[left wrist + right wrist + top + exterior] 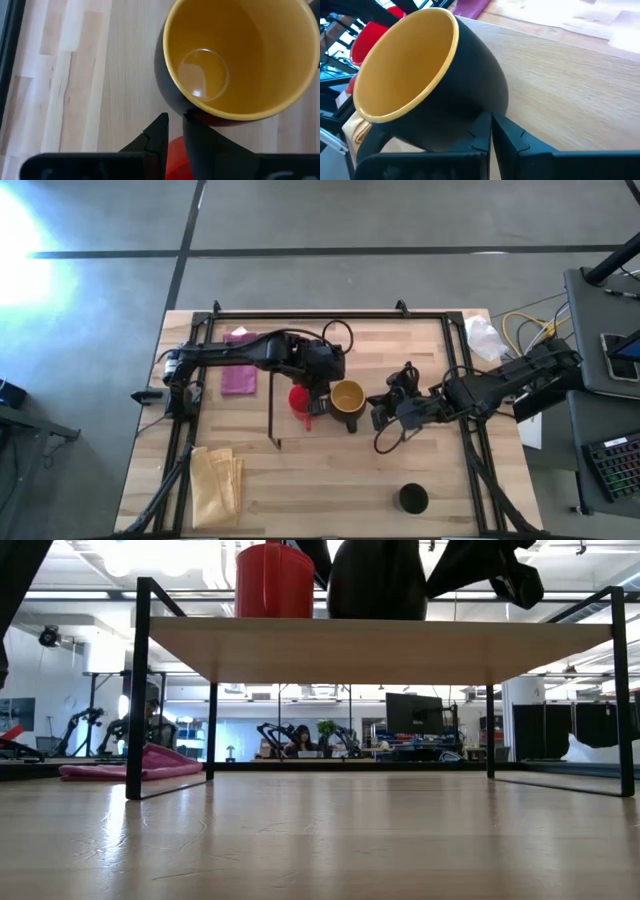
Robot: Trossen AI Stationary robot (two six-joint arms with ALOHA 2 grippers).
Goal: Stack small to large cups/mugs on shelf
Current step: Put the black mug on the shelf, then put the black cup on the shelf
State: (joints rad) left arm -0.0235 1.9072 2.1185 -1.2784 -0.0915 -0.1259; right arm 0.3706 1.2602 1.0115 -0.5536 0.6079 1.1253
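Shelf (400, 395) carries the yellow mug (347, 398) and red cup (300, 399) side by side; black cup (413, 499) sits apart on the tabletop (330, 490). Left tool (318, 392) is slightly open at the red cup, right tool (385, 408) pressed together beside the mug. You're mid-placement, I judge; next, fetch the black cup.

A glossy red-pink handled cup (299, 398) stood on the pale, light-wood shelf board (380, 360) with thin black metal frames. Beside it sat a mug (347, 399) that was mustard-yellow inside and dark outside. A small black cup (413, 499) was near the desk's front edge, a magenta cloth (239, 370) toward the back-left, and a tan-yellow folded cloth (216, 481) at the front-left corner.
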